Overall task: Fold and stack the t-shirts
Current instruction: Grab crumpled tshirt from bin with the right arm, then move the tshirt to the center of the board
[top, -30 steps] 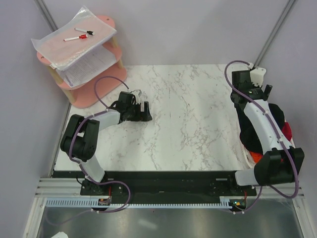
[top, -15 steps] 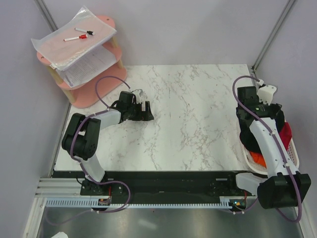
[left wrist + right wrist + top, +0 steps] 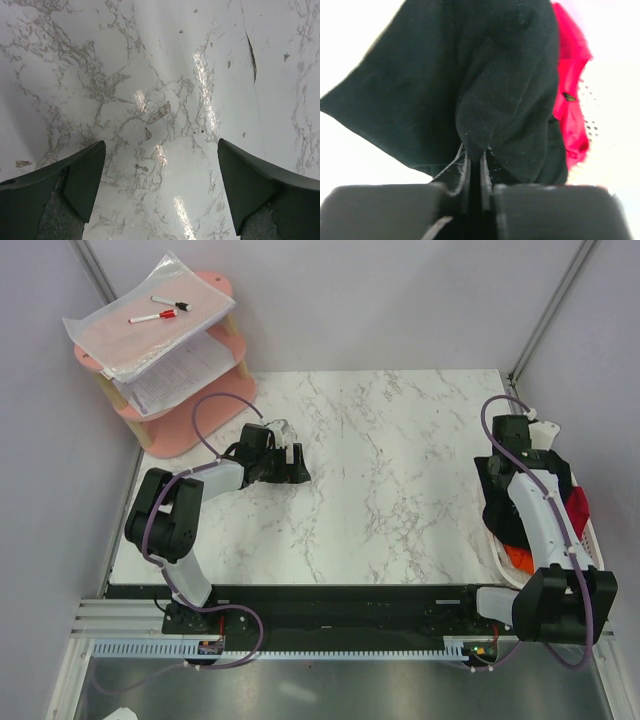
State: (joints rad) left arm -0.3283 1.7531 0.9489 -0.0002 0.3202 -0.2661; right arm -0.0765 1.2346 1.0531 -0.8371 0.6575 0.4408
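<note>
Right edge, near corner: white basket [image 3: 592, 540] with the orange t-shirt [image 3: 515, 557] lowest in it. The black t-shirt [image 3: 445, 75] is heaped above it, and the red t-shirt [image 3: 570, 100] is on its outer side. Right gripper [image 3: 475, 150]: fingers pinched tight on a black fold. Left gripper [image 3: 160, 150]: just left of the middle, fingers wide over the marble desk [image 3: 400, 460]. Pink shelf [image 3: 175, 430] is on the far-left corner.

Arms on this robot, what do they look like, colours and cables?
The left arm and right arm have white link shells between chunky black joints, each with a purple cable loop. The left wrist view shows dark, wedge-shaped fingers.
</note>
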